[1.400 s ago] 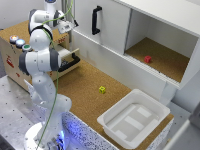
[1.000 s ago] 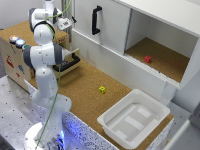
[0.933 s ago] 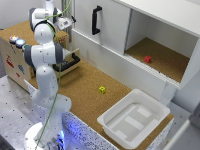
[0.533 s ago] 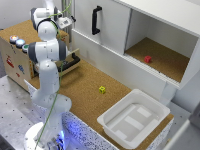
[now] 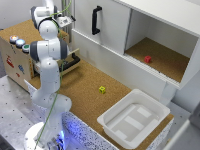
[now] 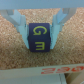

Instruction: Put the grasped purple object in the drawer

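The purple object is a dark block with yellow letters, and my gripper is shut on it, one finger on each side, above a cork surface. In the exterior view the gripper is high at the back, above the light-wood box. The block cannot be made out there. The drawer stands pulled out of that box, lower than the gripper and nearer the camera. Its black bar handle faces the cork table, and my arm covers part of it.
Coloured round buttons sit on the box top. A white cabinet with a vertical black handle stands at the back, a red block in its open bay. A yellow block and a white tub are on the cork.
My arm's elbow has shifted slightly towards the exterior view's right. The gripper has stayed high, still shut on the purple object.
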Robot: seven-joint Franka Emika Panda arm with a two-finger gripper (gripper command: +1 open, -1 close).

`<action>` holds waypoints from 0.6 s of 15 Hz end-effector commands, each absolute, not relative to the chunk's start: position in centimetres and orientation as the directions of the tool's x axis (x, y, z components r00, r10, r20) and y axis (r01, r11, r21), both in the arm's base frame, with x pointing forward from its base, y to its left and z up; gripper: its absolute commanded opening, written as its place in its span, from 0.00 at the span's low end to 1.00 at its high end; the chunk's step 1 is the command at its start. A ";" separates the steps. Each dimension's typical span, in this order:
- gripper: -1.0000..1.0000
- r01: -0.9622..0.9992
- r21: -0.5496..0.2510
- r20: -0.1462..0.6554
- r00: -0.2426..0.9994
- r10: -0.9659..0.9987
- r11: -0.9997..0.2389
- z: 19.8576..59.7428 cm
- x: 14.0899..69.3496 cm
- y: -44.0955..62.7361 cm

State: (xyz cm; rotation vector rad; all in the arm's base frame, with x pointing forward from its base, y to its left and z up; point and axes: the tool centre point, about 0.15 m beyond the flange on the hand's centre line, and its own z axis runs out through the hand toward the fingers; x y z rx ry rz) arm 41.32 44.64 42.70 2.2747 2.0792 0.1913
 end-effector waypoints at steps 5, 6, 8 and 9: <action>0.00 0.984 0.092 0.031 0.149 0.988 -0.151 45.2 42.7 35.2; 0.00 0.984 0.090 0.038 0.152 0.988 -0.155 44.7 42.6 33.7; 0.00 0.982 0.101 0.065 0.155 0.986 -0.161 43.2 42.2 31.4; 0.00 0.981 0.097 0.070 0.164 0.984 -0.171 42.6 42.2 30.9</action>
